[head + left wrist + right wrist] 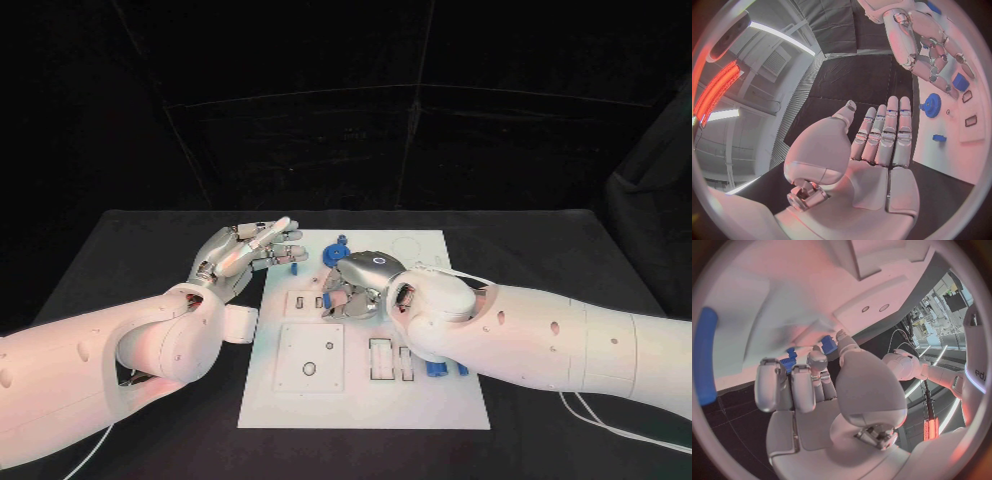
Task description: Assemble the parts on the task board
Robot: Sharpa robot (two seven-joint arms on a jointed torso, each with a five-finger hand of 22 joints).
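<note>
I see the white task board (361, 395) lying mid-desk (130, 240). My left robot hand (248, 252) hovers at its 10 o'clock edge, fingers straight and apart, holding nothing. My right robot hand (358, 285) is curled over the board's upper middle; whether it grips anything I cannot tell. A blue gear part (339, 250) sits at 12 o'clock.

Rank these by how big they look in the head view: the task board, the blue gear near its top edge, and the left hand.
1. Task board, clearly the largest.
2. Left hand, open; it is raised nearer the camera, so it may look larger than it is.
3. Blue gear, the smallest.
</note>
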